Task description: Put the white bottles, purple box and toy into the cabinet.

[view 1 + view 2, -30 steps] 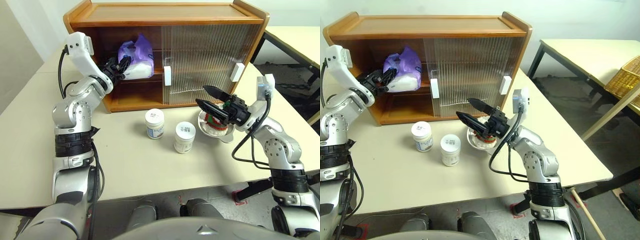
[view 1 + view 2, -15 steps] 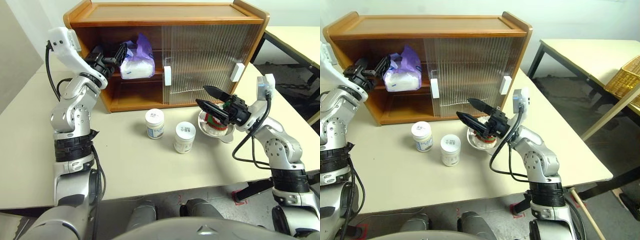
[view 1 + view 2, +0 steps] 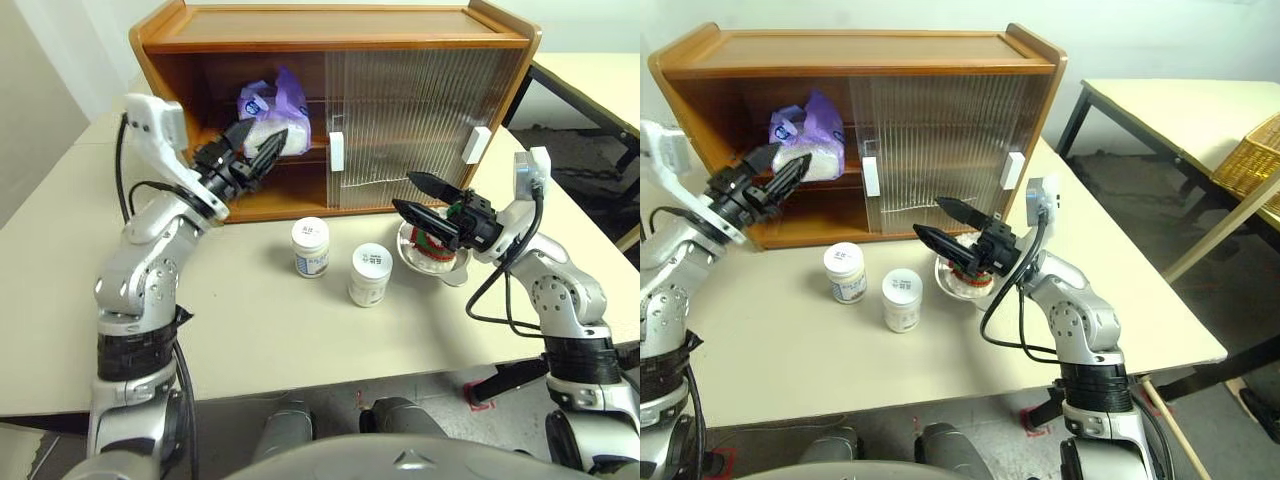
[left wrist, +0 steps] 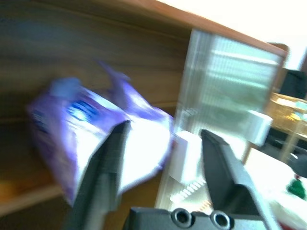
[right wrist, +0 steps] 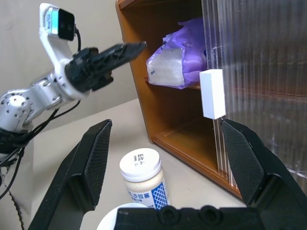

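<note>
purple box shelved, bottles and toy left

i had the left gripper (image 3: 258, 152) out of the cabinet (image 3: 330, 28), fingers apart, empty; purple box (image 3: 272, 118) sat on the shelf. right gripper (image 3: 420, 195) hovered wide open over the toy (image 3: 432, 243), white bottles (image 3: 309, 246) on the table.

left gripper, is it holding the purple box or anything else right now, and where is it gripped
Nothing is held. The left gripper is open and empty, clear of the purple box resting on the cabinet shelf.

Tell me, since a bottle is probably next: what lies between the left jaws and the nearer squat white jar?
The cabinet's lower part: in the left eye view, its wooden front and a little bare cream tabletop separate the left gripper from the nearer white jar.
</note>
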You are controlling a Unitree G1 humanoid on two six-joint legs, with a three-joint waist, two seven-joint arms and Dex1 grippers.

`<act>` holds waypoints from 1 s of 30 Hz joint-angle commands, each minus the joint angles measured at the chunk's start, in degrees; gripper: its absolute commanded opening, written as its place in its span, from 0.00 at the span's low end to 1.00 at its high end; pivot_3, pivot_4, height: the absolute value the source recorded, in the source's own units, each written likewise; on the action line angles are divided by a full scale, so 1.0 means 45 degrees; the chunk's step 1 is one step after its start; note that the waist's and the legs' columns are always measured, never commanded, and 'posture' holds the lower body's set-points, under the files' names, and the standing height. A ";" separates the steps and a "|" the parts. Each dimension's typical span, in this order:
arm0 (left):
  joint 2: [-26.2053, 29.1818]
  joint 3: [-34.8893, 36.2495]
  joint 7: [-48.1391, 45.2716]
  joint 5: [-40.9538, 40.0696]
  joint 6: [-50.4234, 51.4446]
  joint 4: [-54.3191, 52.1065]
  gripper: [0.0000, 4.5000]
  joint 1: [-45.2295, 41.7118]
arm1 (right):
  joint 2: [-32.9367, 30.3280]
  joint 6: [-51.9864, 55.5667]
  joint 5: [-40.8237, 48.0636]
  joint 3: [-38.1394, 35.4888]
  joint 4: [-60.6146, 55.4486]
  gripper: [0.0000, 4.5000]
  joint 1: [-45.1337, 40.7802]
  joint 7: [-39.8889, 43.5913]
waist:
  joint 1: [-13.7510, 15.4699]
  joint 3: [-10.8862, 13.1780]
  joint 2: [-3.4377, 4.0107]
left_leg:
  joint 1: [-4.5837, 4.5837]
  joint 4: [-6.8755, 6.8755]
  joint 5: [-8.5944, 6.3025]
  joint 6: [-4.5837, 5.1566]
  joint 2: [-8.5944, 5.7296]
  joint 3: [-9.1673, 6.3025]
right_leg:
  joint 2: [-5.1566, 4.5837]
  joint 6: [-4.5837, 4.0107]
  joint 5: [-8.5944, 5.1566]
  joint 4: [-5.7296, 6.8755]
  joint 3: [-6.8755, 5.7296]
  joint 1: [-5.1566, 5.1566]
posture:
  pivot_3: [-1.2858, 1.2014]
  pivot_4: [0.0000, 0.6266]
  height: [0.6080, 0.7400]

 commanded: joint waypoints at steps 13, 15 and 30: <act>-0.0327 -0.1379 0.0791 0.1960 0.0016 0.1499 0.01 -0.0406 | -0.0088 0.0063 0.0021 -0.0106 -0.0154 1.00 -0.0063 -0.0075 | 0.0017 0.0000 0.0001 | -0.0017 -0.0003 -0.0005 0.0001 0.0008 -0.0004 | -0.0004 0.0002 0.0003 -0.0005 0.0000 -0.0013 | 0.48 0.06 1.00; -0.0451 -0.1503 0.0862 0.2263 -0.0163 0.1757 0.01 -0.0556 | -0.0095 0.0063 0.0021 -0.0094 -0.0199 1.00 -0.0009 -0.0083 | 0.0000 0.0001 0.0001 | -0.0016 -0.0003 -0.0007 0.0002 0.0007 -0.0001 | -0.0005 0.0008 0.0005 -0.0010 0.0004 -0.0011 | 0.48 0.06 1.00; -0.1173 -0.1058 0.2085 0.3156 -0.0686 0.2982 0.01 -0.1466 | -0.0154 0.0097 0.0044 -0.0104 -0.0252 1.00 0.0035 -0.0113 | -0.0033 0.0003 -0.0001 | -0.0011 -0.0005 -0.0008 0.0002 0.0000 -0.0001 | 0.0001 0.0062 0.0026 -0.0012 0.0001 -0.0004 | 0.48 0.06 1.00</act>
